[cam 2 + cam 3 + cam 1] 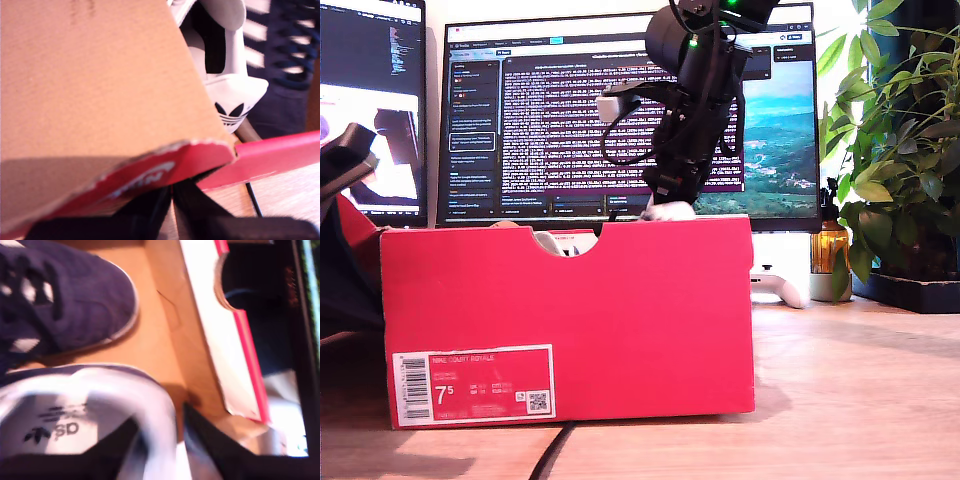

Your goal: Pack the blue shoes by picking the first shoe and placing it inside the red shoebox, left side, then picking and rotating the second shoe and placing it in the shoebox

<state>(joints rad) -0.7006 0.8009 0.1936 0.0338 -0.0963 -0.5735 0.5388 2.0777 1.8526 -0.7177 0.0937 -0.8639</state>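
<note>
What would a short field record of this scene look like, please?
box: red, open, notch facing the exterior camera
first shoe: lying inside the box
second shoe: inside the box walls, heel collar gripped by my second gripper
my first gripper: at the lid edge, grip unclear
background: monitor, plant
</note>
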